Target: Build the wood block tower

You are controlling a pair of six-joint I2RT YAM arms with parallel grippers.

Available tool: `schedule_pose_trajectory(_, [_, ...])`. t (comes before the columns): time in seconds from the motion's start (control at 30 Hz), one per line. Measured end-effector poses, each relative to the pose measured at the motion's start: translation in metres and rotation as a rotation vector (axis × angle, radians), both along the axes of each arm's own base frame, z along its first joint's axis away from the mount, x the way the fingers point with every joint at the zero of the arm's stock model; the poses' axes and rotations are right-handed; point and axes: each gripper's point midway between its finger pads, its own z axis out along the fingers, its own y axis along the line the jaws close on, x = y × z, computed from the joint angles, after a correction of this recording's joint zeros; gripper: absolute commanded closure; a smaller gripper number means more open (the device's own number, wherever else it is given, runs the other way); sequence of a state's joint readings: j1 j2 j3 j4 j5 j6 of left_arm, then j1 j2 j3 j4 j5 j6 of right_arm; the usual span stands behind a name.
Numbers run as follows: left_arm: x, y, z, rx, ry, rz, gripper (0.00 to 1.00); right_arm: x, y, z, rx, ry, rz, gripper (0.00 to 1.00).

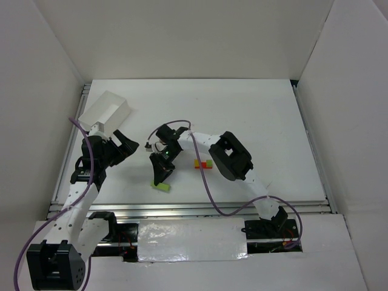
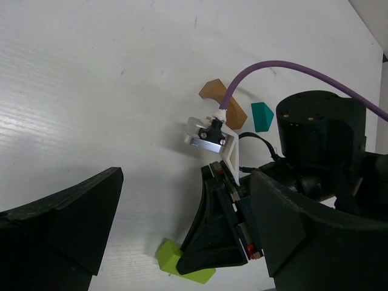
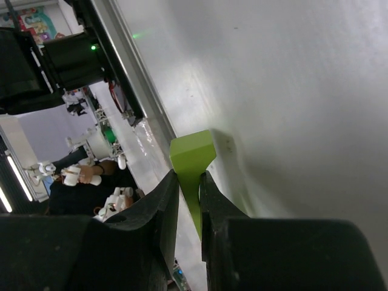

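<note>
The table (image 2: 91, 73), filling the left wrist view, is white and smooth, with faint streaks of reflected light and a soft sheen. At upper centre, a tan block (image 2: 213, 92) looks like matt bare wood. The teal block (image 2: 262, 116) beside it has smooth, flat paint. A purple cable (image 2: 291, 65) is smooth and slightly glossy, above a small bright metal bracket (image 2: 205, 143). In the right wrist view, the green block (image 3: 193, 159) is evenly painted and matt. The fingers (image 3: 139, 236) of the right gripper (image 3: 188, 185) are matt black plastic. A silvery metal rail (image 3: 130, 79) runs at upper left.
</note>
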State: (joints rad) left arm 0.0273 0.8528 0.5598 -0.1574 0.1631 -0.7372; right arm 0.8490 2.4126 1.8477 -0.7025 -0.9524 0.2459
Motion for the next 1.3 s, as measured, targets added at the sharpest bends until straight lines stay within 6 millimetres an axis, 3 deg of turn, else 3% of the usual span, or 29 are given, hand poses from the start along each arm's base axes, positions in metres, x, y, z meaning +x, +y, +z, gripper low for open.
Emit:
schedule_pose_trajectory(0.3, [0.0, -0.003, -0.001, -0.008, -0.002, -0.017, 0.01, 0.008, -0.003, -0.007, 0.0, 0.009, -0.018, 0.83])
schedule_pose_trajectory(0.4, [0.001, -0.004, -0.001, -0.009, -0.001, -0.021, 0.01, 0.014, -0.005, -0.007, 0.004, 0.007, -0.029, 0.66])
schedule_pose_trajectory(0.43, [0.002, -0.004, -0.001, -0.01, -0.002, -0.022, 0.01, 0.016, -0.005, -0.007, 0.005, 0.004, -0.033, 0.55])
schedule_pose_trajectory(0.5, [0.002, -0.005, -0.002, -0.011, -0.003, -0.026, 0.01, 0.02, -0.007, -0.008, 0.006, -0.006, -0.038, 0.41])
schedule_pose_trajectory(0.7, [0.005, -0.007, -0.001, -0.015, -0.009, -0.039, 0.01, 0.025, -0.005, -0.001, 0.023, -0.011, -0.042, 0.29])
schedule_pose_trajectory(0.77, [0.006, -0.008, -0.001, -0.018, -0.012, -0.043, 0.01, 0.027, -0.005, 0.0, 0.02, -0.025, -0.046, 0.18])
schedule_pose_trajectory(0.83, [0.006, -0.008, -0.001, -0.018, -0.013, -0.046, 0.01, 0.029, -0.005, 0.006, 0.02, -0.054, -0.049, 0.0])
schedule_pose_trajectory(1.07, [0.005, -0.008, 0.0, -0.007, -0.021, -0.044, 0.01, 0.047, -0.023, 0.017, -0.071, -0.365, -0.068, 0.0])
schedule_pose_trajectory(1.3, [0.005, -0.004, 0.004, 0.022, -0.043, -0.034, 0.01, 0.02, -0.03, 0.021, -0.168, -0.644, 0.014, 0.0])
